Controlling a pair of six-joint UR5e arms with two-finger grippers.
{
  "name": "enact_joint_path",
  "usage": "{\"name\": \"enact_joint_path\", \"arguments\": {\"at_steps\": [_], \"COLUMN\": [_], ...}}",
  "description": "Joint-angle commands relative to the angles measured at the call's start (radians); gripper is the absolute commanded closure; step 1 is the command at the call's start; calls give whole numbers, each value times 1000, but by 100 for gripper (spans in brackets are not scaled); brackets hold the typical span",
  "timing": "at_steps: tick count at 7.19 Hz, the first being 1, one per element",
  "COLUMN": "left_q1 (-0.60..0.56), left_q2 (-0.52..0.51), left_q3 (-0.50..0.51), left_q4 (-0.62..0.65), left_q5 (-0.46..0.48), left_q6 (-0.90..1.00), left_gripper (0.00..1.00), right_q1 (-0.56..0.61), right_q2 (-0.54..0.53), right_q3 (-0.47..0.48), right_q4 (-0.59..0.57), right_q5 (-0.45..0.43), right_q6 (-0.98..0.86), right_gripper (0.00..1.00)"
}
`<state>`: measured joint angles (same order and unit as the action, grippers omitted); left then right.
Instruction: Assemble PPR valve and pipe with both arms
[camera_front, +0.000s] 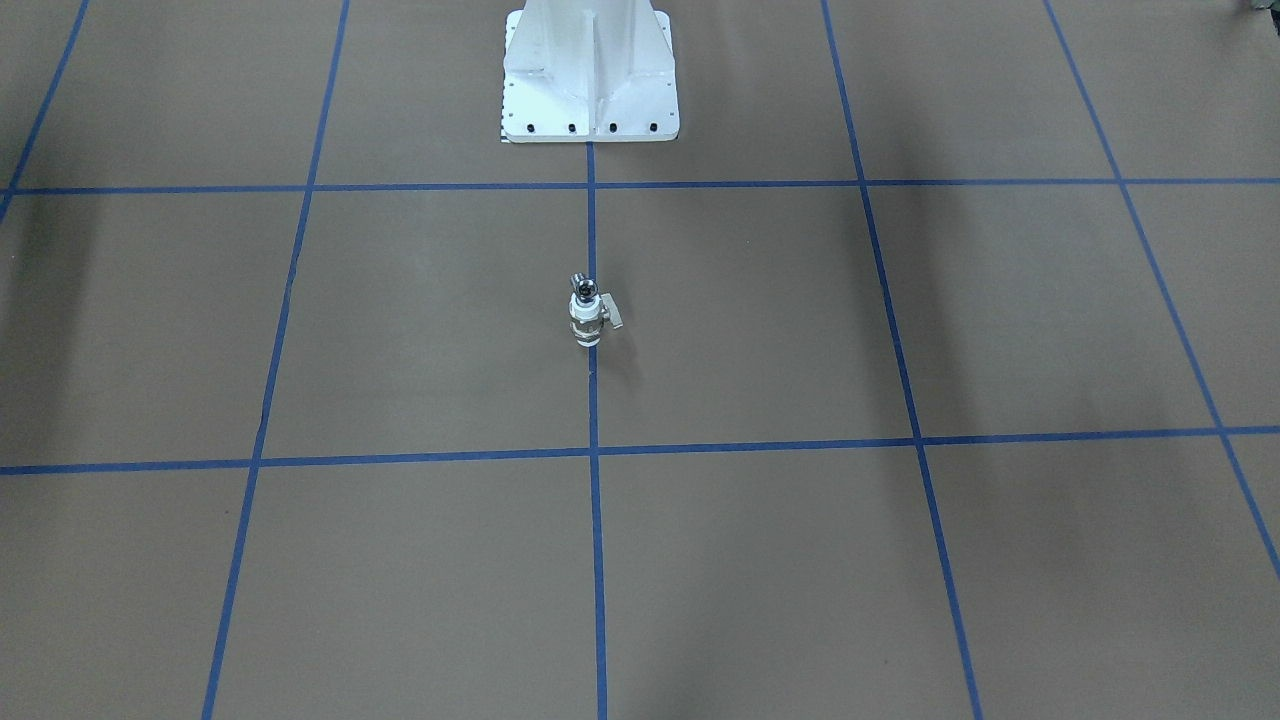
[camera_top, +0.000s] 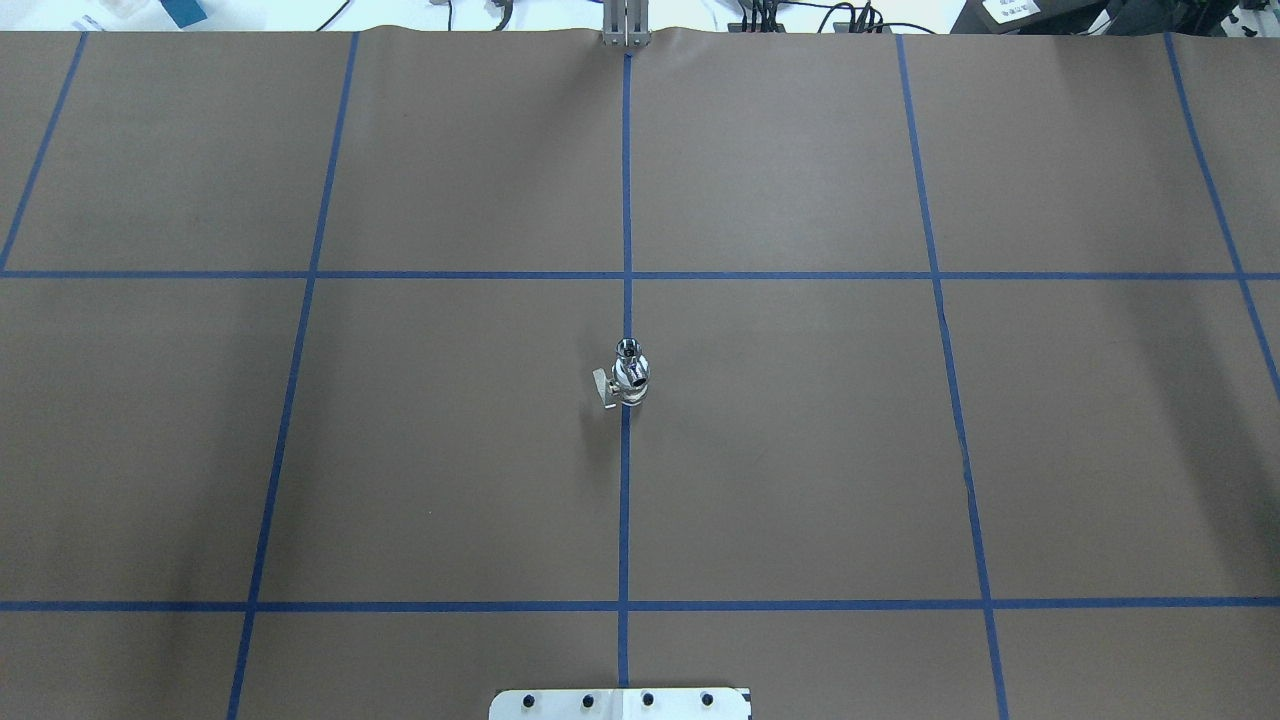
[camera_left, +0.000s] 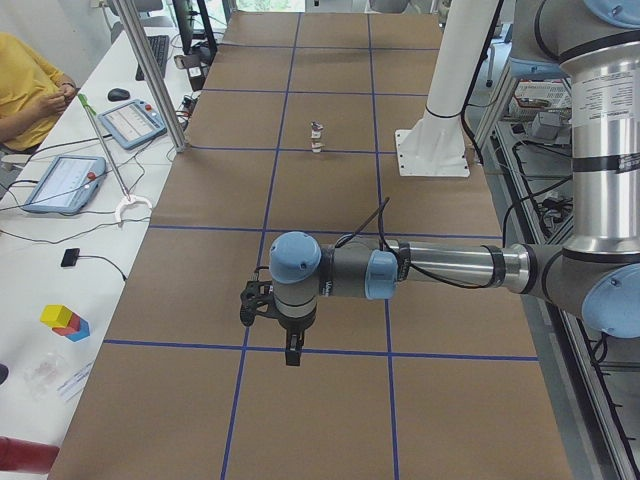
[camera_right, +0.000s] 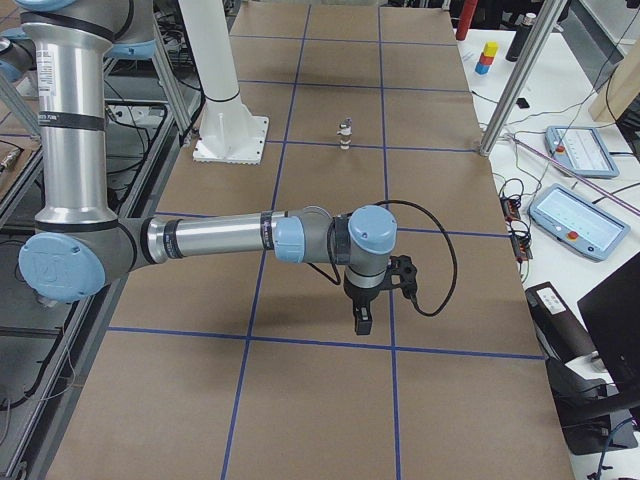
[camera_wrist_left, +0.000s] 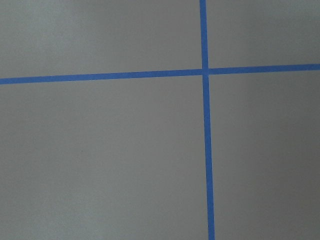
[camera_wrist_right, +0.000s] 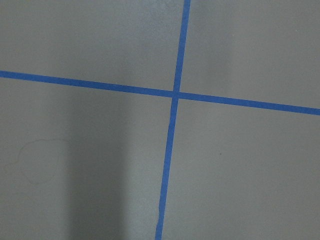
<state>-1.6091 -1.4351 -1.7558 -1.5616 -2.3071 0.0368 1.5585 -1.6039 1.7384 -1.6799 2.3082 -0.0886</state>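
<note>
Here the left gripper (camera_left: 290, 345) hangs point-down over the brown table (camera_left: 330, 420), with nothing seen in it. How far it is parted I cannot tell, and likewise for the right gripper (camera_right: 362, 318). Farther along, the PPR valve (camera_front: 589, 325) stands upright on the centre blue line (camera_front: 597, 550), no pipe seated on its top, well apart from both grippers. The white pedestal (camera_front: 590, 70) stands beyond.

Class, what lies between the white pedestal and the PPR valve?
No object: between white pedestal and PPR valve only bare brown cover crossed by blue tape, per front-facing view.
</note>
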Motion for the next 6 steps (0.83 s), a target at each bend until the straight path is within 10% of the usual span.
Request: {"name": "enact_joint_path", "arguments": {"at_steps": [1,6], "left_q1": [0,2], "left_q2": [-1,-1], "left_q3": [-1,-8], "left_q4": [0,0], "left_q5": [2,2], "left_q6": [0,0], "left_gripper": [0,0], "right_q1": [0,0], "right_q2": [-1,4], "right_q3": [3,-2], "right_q4": [0,0], "right_q5": [-1,-1], "right_q6": [0,1], "right_gripper": [0,0]}}
